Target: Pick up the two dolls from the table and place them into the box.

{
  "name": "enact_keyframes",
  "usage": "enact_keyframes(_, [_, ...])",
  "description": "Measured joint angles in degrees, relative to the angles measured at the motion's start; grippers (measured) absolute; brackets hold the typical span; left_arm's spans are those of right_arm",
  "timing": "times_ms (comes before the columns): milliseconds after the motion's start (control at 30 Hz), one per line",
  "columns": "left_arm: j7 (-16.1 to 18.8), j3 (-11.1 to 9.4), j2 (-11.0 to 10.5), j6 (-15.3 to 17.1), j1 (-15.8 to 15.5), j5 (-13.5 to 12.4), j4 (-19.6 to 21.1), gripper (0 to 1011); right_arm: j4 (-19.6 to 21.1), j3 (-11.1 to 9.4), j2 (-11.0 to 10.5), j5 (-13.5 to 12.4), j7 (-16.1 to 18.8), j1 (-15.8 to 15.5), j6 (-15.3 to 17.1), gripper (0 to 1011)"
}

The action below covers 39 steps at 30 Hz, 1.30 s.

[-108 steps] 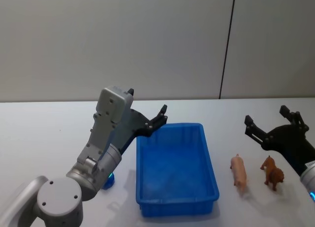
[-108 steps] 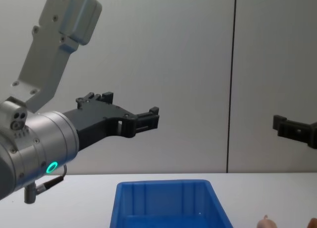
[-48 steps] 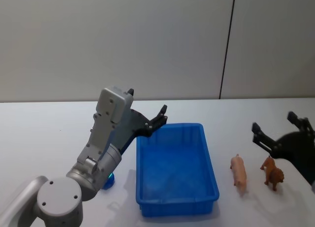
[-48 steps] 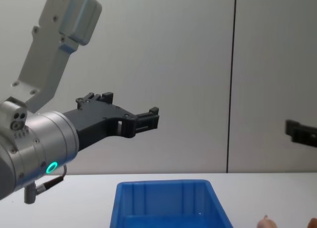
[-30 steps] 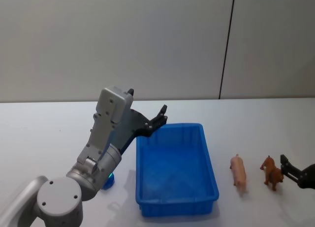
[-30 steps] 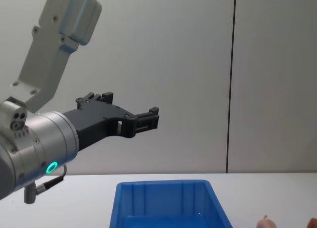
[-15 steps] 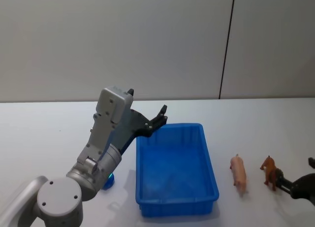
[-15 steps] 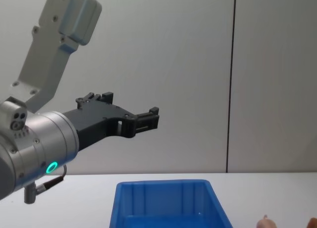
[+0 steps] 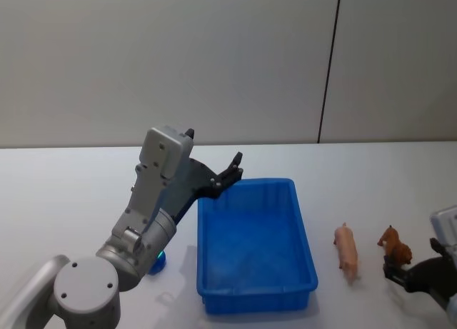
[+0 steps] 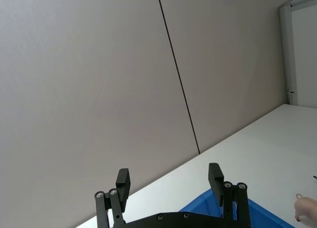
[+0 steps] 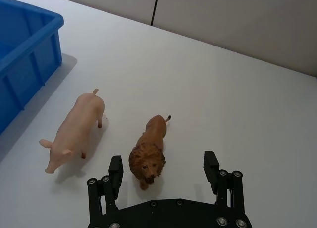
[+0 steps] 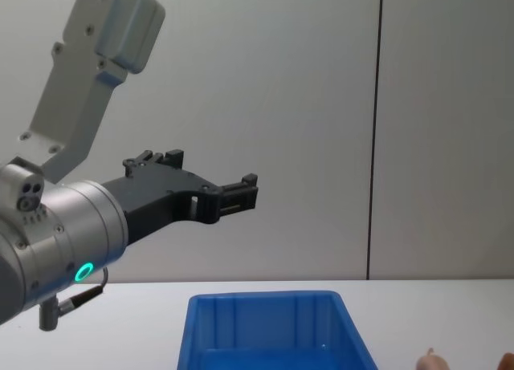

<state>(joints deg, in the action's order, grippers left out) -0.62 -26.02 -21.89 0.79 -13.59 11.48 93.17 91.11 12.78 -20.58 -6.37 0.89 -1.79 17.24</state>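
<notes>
Two dolls stand on the white table point(image 9: 71, 193) to the right of the blue box point(image 9: 253, 243): a pink pig point(image 9: 346, 248) and an orange-brown lion point(image 9: 395, 247). My right gripper point(image 9: 413, 266) hangs low at the lion's near side. In the right wrist view its fingers point(image 11: 116, 168) stand open on either side of the lion's point(image 11: 148, 149) head without touching it. There the pig point(image 11: 74, 134) lies beside the lion and the box point(image 11: 25, 55) sits beyond. My left gripper point(image 9: 228, 173) is open and holds nothing, raised over the box's far left corner.
The box is empty inside. A grey wall with a dark vertical seam point(image 9: 328, 65) rises behind the table. In the chest view the left gripper point(image 12: 241, 192) hangs well above the box point(image 12: 273, 330). White tabletop lies around the dolls and beyond them.
My right gripper has come down from behind and above the dolls to the near side, low at the lion, still open. Left arm, box and both dolls have not moved.
</notes>
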Motion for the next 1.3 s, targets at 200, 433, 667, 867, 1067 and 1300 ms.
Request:
enact_keyframes(200, [0.0, 0.0, 0.0, 0.0, 0.0, 0.0, 0.0, 1001, -3.69, 0.89, 1.79, 1.81, 0.47, 2.28, -1.4, 1001])
enact_keyframes(433, [0.0, 0.0, 0.0, 0.0, 0.0, 0.0, 0.0, 1001, -6.3, 1.49, 3.07, 3.19, 0.82, 3.9, -2.57, 891])
enact_keyframes(667, [0.0, 0.0, 0.0, 0.0, 0.0, 0.0, 0.0, 1001, -7.98, 1.89, 3.88, 4.05, 1.02, 4.91, -3.28, 675])
enact_keyframes(867, [0.0, 0.0, 0.0, 0.0, 0.0, 0.0, 0.0, 1001, -8.68, 2.06, 4.23, 4.41, 1.13, 5.35, -3.58, 511])
enact_keyframes(1067, [0.0, 0.0, 0.0, 0.0, 0.0, 0.0, 0.0, 1001, -9.0, 2.12, 4.39, 4.59, 1.19, 5.57, -3.78, 437])
enact_keyframes(1300, [0.0, 0.0, 0.0, 0.0, 0.0, 0.0, 0.0, 1001, -8.44, 1.77, 4.24, 4.57, 0.65, 5.4, -4.93, 437])
